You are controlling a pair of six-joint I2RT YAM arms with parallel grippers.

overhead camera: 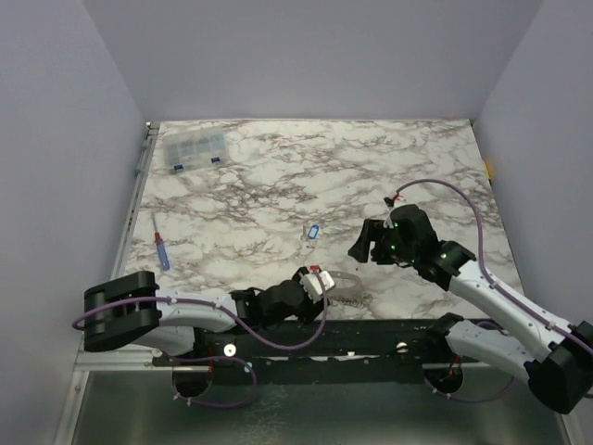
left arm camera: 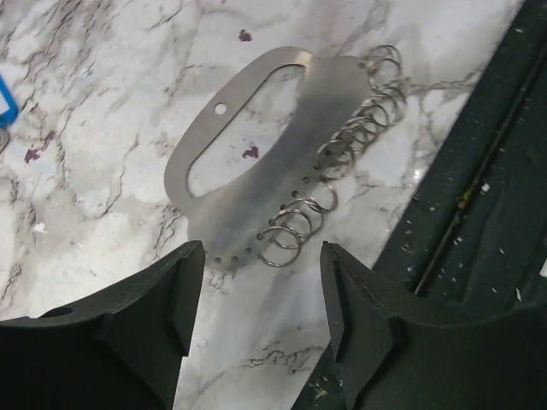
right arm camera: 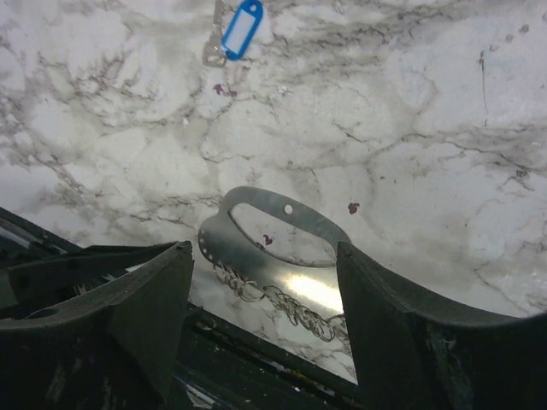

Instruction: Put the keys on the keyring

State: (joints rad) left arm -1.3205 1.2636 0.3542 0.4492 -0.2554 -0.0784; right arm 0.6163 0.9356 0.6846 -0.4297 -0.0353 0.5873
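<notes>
1. The left end effector (left arm camera: 261, 249) hovers low near the bench's (overhead camera: 278, 176) dark front rail (left arm camera: 479, 196). Its fingers are spread apart and hold nothing.
2. Just ahead of its fingertips a flat metal plate (left arm camera: 282, 145) with an oblong slot lies on the marble.
3. The keyrings (left arm camera: 336, 155) are a row of small wire loops threaded through holes in the plate's rail-side edge.
4. The right end effector (right arm camera: 263, 248) hangs above the plate from the far right side. Its fingers are also apart and empty.
5. Further out, well apart from the plate, lies a blue tag (right arm camera: 242, 28). A greyish piece beside it is too blurred to identify.
6. A blue-handled screwdriver (overhead camera: 161, 250) lies at far left.
7. A clear compartment box (overhead camera: 195, 148) sits in the far left corner.
</notes>
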